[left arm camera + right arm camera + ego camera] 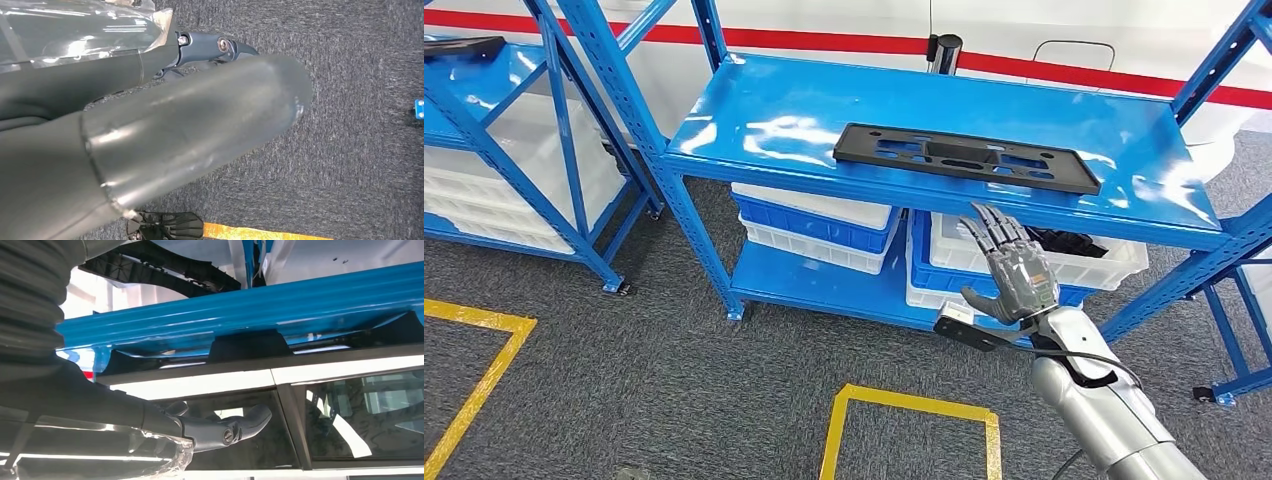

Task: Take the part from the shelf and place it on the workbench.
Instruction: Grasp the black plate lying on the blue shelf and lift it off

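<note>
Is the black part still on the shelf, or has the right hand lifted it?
On the shelf. The black part lies flat on the blue top shelf; the right hand is below its front edge, fingers spread, holding nothing.

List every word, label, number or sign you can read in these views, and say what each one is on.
None: no view holds readable text.
The black part on the blue shelf has cut-outs and holes, no lettering that can be read.
The white and blue bins below show no labels.
The red stripe on the wall and the yellow floor lines are plain markings without characters.

Silver right arm (1104,410), grey robot hand (1014,270), black cable (1084,355)
</note>
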You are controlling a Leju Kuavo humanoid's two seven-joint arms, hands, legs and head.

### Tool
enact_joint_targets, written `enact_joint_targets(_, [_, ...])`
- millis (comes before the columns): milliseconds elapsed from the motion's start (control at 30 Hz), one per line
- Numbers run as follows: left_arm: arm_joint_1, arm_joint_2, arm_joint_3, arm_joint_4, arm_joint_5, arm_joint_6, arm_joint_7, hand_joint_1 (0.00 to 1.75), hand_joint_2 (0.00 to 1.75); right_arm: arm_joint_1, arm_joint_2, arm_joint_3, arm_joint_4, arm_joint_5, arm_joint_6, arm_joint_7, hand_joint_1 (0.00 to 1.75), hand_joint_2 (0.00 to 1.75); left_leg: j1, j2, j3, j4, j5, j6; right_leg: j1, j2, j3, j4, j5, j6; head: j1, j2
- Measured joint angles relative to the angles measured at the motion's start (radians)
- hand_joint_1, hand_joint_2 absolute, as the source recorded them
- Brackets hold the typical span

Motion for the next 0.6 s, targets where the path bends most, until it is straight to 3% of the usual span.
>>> enact_joint_targets(600, [-0.001,0.005,0.002,0.006,-0.002,0.001,0.011,0.00,0.00,-0.009,-0.001,-0.035,0.035,-0.022,-0.019,-0.008,0.00,1.75,0.000,0.002,0.002,-0.002,0.001,-0.001,0.000,0.002,0.001,0.001,0.000,-0.001,0.000,0.000])
